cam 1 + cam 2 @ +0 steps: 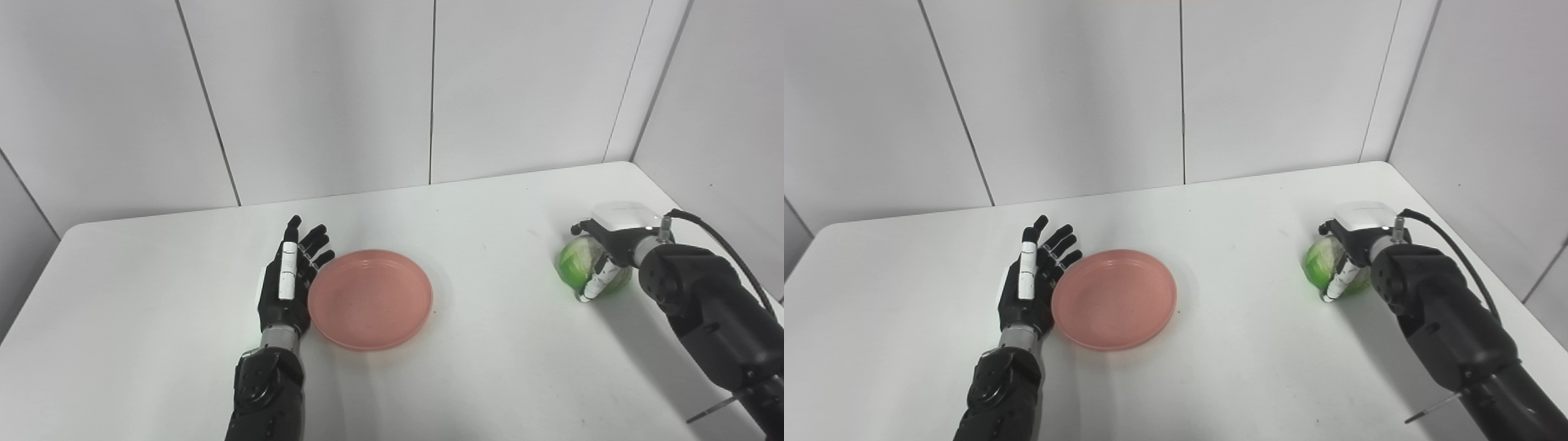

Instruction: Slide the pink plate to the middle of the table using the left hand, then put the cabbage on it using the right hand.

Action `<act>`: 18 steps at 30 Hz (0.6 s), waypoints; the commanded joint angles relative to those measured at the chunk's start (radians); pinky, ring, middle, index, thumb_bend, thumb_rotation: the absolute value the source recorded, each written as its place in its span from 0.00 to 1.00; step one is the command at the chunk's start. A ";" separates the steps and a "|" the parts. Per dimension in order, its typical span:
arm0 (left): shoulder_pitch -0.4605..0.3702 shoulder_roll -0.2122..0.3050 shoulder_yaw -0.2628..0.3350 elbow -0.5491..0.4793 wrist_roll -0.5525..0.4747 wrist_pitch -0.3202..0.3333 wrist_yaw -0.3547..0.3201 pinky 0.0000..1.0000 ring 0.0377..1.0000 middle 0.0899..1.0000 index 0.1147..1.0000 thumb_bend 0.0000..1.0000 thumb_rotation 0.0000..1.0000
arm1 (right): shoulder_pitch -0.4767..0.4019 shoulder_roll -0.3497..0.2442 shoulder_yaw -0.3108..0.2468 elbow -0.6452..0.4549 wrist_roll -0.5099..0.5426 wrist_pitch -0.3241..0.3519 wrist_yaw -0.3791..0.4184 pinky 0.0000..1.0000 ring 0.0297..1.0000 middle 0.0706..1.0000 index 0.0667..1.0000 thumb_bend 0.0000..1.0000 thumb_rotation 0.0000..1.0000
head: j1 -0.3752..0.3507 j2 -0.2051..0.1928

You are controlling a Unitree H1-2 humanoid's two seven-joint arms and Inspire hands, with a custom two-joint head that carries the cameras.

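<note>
The round pink plate (370, 298) lies flat on the white table (478, 373), a little left of its middle. My left hand (289, 280) stands open on edge against the plate's left rim, fingers straight and pointing away from me. At the right side of the table sits the green cabbage (579, 264). My right hand (606, 245) is wrapped over it from above and from the right, fingers open around it. The cabbage's right half is hidden behind that hand.
White wall panels (318, 92) rise right behind the table's far edge, and a side wall (723, 110) stands along its right edge. A black cable (729, 251) loops from my right wrist.
</note>
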 commanded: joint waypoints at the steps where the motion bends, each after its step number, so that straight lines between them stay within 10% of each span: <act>1: 0.024 -0.004 0.001 0.017 -0.006 0.023 0.000 0.76 0.81 0.76 0.90 0.85 0.78 | -0.029 -0.023 -0.001 0.005 0.005 0.011 -0.009 0.54 0.78 0.88 0.79 1.00 0.23 | 0.001 -0.001; 8: 0.022 -0.004 0.004 0.011 -0.009 0.026 0.003 0.75 0.81 0.75 0.90 0.86 0.77 | -0.026 -0.019 -0.015 0.021 0.051 -0.007 -0.057 0.49 0.69 0.83 0.76 1.00 0.21 | 0.003 -0.001; 18: 0.024 -0.004 0.002 0.010 -0.006 0.028 0.003 0.74 0.81 0.75 0.90 0.84 0.77 | -0.016 -0.047 0.006 0.029 0.113 -0.049 -0.099 0.33 0.41 0.49 0.61 0.85 0.10 | 0.002 0.003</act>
